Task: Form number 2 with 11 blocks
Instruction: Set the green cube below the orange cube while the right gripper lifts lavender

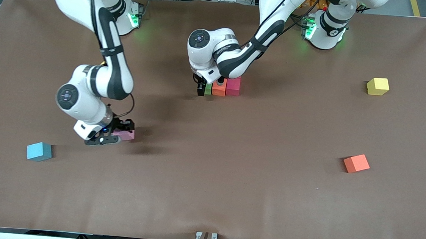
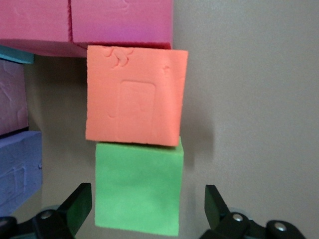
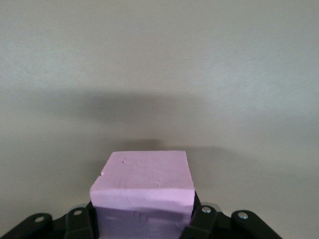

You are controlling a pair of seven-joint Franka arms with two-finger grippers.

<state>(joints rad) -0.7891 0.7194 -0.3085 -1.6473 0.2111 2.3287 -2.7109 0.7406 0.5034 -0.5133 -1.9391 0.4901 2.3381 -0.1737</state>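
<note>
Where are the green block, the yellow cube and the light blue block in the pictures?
green block (image 2: 138,188): left wrist view, middle of its top face.
yellow cube (image 1: 377,86): front view, centre of the cube.
light blue block (image 1: 39,151): front view, centre of the block.

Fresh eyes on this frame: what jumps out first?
The left gripper, jaws open, sits at a green block at the end of a row with an orange block and a pink one mid-table. The right gripper is shut on a pale purple block, near a loose blue block.
</note>
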